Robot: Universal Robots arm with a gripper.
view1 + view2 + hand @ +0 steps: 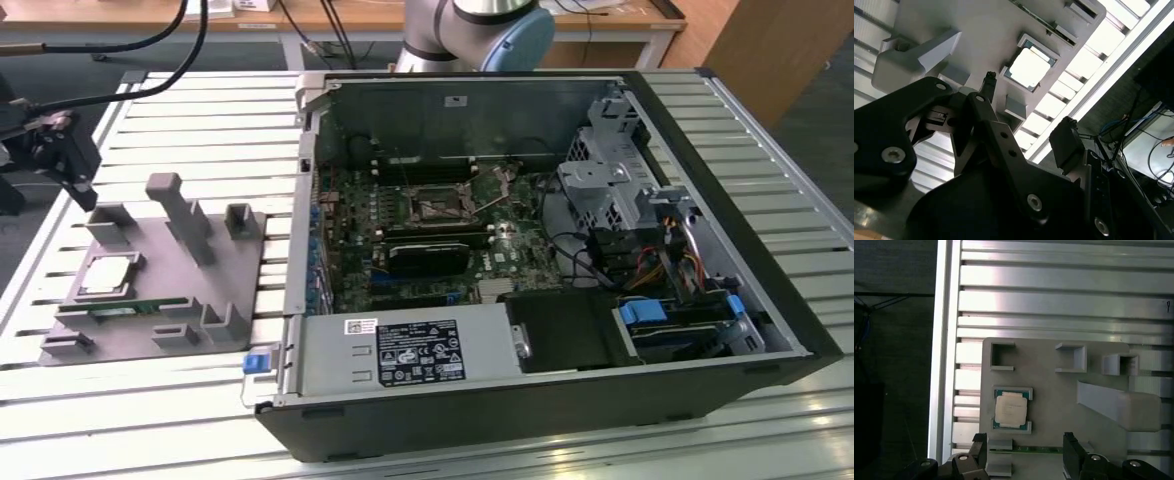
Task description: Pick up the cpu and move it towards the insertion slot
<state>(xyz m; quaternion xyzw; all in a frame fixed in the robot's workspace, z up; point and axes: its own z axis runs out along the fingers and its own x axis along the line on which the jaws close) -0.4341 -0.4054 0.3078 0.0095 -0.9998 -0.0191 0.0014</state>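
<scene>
The gripper (1025, 446) is seen spread, empty, near the cpu (1011, 409), which is seated in a grey fixture (1054, 400). What is probably a green memory stick (1039, 450) lies just beside the cpu.

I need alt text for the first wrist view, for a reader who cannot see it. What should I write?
The cpu lies flat in a recess of a grey holder on a slatted metal table. The gripper, open and empty, is close to the cpu without touching it.
</scene>
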